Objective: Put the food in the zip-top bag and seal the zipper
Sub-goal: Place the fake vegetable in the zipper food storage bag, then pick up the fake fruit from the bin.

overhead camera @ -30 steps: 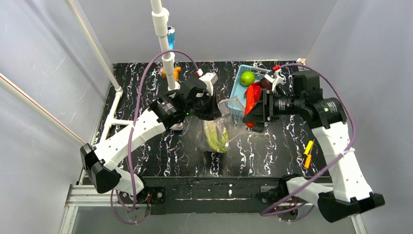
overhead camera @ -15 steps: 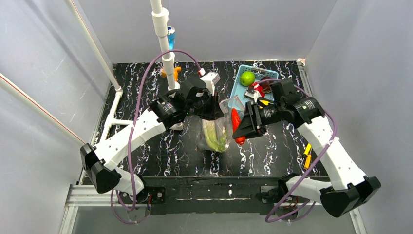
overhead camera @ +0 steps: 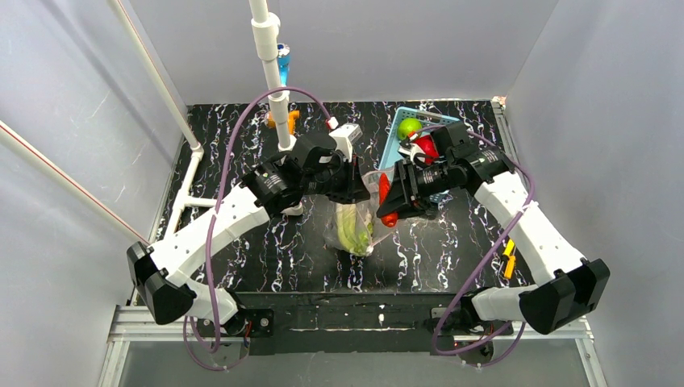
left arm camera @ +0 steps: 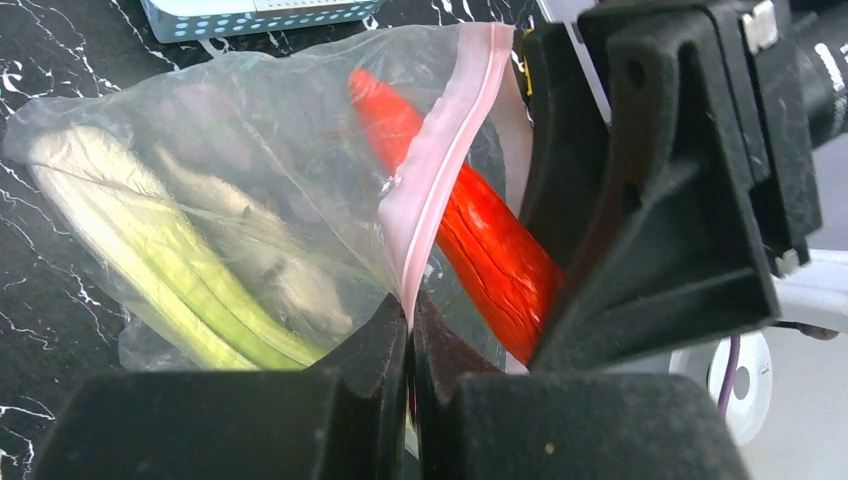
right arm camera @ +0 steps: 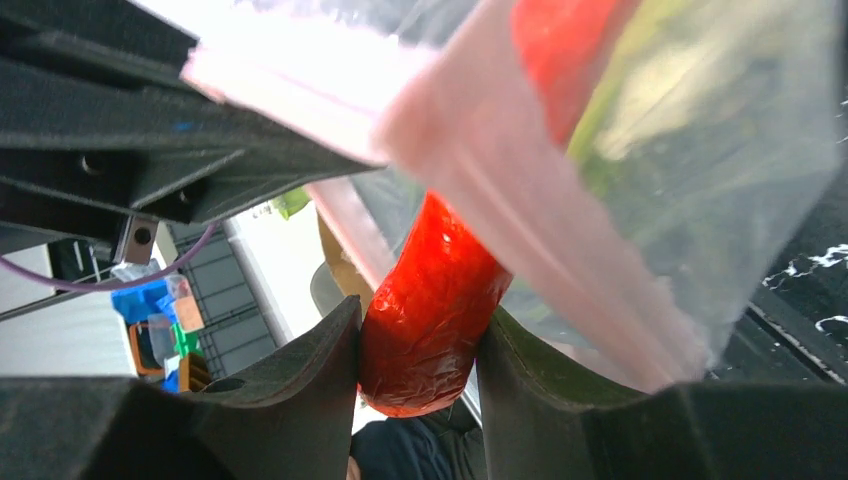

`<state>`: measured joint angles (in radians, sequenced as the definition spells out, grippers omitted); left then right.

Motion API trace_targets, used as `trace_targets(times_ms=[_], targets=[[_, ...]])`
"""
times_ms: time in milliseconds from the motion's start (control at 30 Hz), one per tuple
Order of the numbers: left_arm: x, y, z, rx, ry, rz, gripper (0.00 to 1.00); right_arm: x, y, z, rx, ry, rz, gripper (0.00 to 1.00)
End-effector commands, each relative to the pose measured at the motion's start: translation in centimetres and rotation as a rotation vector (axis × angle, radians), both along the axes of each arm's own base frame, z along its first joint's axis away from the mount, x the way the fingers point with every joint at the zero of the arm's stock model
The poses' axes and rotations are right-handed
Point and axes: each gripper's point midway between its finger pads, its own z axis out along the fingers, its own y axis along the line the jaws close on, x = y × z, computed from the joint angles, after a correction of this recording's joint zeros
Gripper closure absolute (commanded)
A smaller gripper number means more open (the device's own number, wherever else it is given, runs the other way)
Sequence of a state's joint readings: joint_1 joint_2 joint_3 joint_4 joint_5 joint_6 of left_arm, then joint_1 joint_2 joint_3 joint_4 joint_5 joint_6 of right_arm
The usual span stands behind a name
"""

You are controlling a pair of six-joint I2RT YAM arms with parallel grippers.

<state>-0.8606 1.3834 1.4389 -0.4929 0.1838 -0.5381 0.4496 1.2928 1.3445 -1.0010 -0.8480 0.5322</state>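
From above, the left gripper (overhead camera: 361, 187) holds up the zip-top bag (overhead camera: 359, 230) at mid-table, with the leek (overhead camera: 351, 232) inside. The right gripper (overhead camera: 393, 201) meets the bag's mouth beside the blue basket (overhead camera: 390, 150).

Left wrist: the jaws are pinched tight on the zipper (left arm camera: 437, 170).

Right wrist: the fingers are half-spread, clamping the red chilli (right arm camera: 432, 320), whose tip is through the mouth.

High from the near edge, down over the whole table (overhead camera: 306, 258); close at both wrists, sharing zip-top bag (left arm camera: 250, 130) and red chilli (right arm camera: 430, 310).
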Motion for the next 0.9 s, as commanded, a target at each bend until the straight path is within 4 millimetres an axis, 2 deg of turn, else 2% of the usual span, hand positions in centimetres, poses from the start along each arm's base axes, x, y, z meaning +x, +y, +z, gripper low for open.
trace_targets(times_ms=[0, 267, 333, 467, 633, 767, 867], targets=[[-1.0, 0.2, 2.7, -0.089, -0.019, -0.02, 1.0, 2.0, 0.4, 0.6, -0.012, -0.096, -0.022, 0.53], [-1.2, 0.2, 2.8, -0.103, 0.004, -0.006, 1.0, 3.3, 0.4, 0.8, -0.046, -0.197, -0.052, 0.24], [-1.2, 0.1, 3.0, -0.106, 0.007, -0.005, 1.0, 3.2, 0.5, 1.2, -0.045, -0.217, -0.05, 0.2], [-1.1, 0.1, 3.1, -0.108, 0.008, 0.001, 1.0, 2.8, 0.2, 2.4, -0.038, -0.283, -0.058, 0.17], [-0.8, 0.4, 3.1, -0.103, -0.004, 0.024, 1.0, 2.5, -1.3, 4.7, -0.055, -0.415, -0.12, 0.17], [-0.1, 1.2, 3.3, -0.09, -0.017, 0.087, 1.0, 3.1, -3.0, 7.5, -0.074, -0.583, -0.214, 0.16], [0.3, 2.0, 3.1, -0.073, -0.021, 0.141, 1.0, 4.2, -4.7, 9.0, -0.147, -0.671, -0.279, 0.13]])
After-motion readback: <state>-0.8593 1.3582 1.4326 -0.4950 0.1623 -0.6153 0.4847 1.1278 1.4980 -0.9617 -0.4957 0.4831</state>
